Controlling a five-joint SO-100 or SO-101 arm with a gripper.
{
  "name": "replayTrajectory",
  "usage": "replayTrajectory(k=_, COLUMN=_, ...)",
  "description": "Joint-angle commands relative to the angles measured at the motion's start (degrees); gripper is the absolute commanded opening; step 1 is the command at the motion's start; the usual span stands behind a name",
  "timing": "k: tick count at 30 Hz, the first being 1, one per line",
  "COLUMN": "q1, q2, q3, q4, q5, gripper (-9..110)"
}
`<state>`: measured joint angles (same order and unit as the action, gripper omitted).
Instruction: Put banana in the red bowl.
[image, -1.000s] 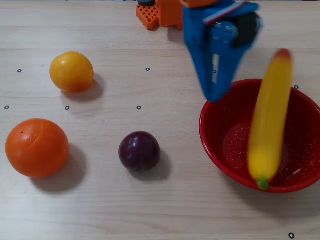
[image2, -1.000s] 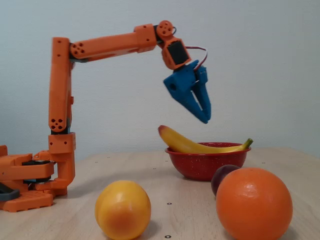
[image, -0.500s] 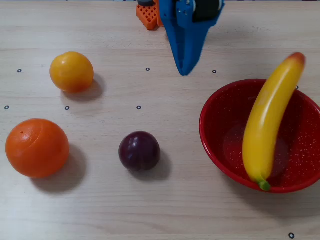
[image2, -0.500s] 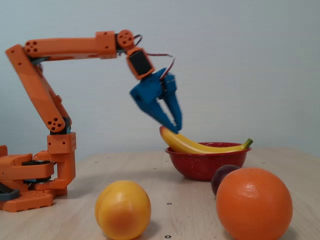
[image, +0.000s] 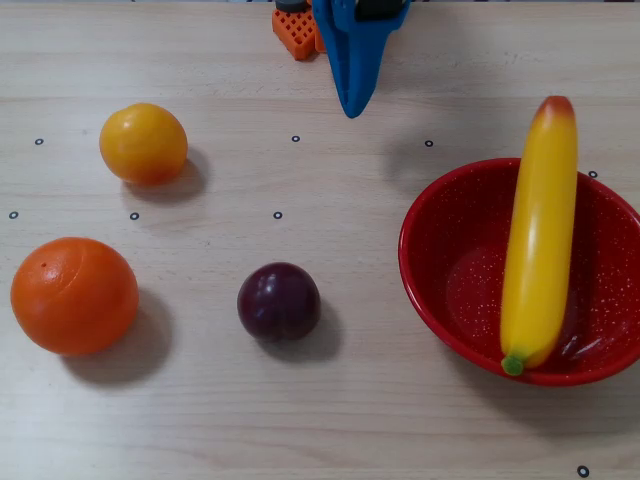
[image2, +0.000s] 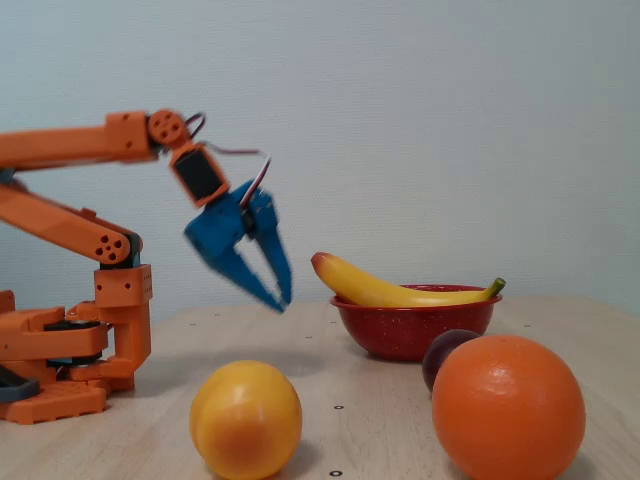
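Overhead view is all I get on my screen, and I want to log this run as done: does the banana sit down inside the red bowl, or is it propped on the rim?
Observer: In the fixed view the banana lies across the red bowl, both ends above the rim.
Operator: Is the claw clear of it?
Observer: Yes. The claw hangs in the air to the left of the bowl, apart from the banana's tip and holding nothing.
Operator: How high is it off the table?
Observer: Its fingertips hover just above the table, about level with the bowl's rim.
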<state>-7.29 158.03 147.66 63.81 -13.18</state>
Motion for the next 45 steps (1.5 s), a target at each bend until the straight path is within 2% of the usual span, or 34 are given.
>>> replayTrajectory(k=1, q1=3.2, q2=7.3, q3=2.1, q4=0.0, q5=1.7, gripper=0)
replayTrajectory(k=9, q1=5.3, q2=22.1, q3=18.1, q4=-2.3, q5=4.6, gripper=0)
replayTrajectory(k=18, q1=4.7, q2=29.3, q3=25.6, q4=0.4, q5=6.1, gripper=0)
replayTrajectory(k=30, q1=4.3, q2=32.9, q3=29.2, q4=4.9, q5=7.2, gripper=0)
replayTrajectory(k=36, q1=4.0, q2=32.9, q3=27.6, q4=12.0, q5=8.7, gripper=0)
replayTrajectory(k=45, q1=4.0, q2=32.9, q3=27.5, q4=12.4, q5=9.2, gripper=0)
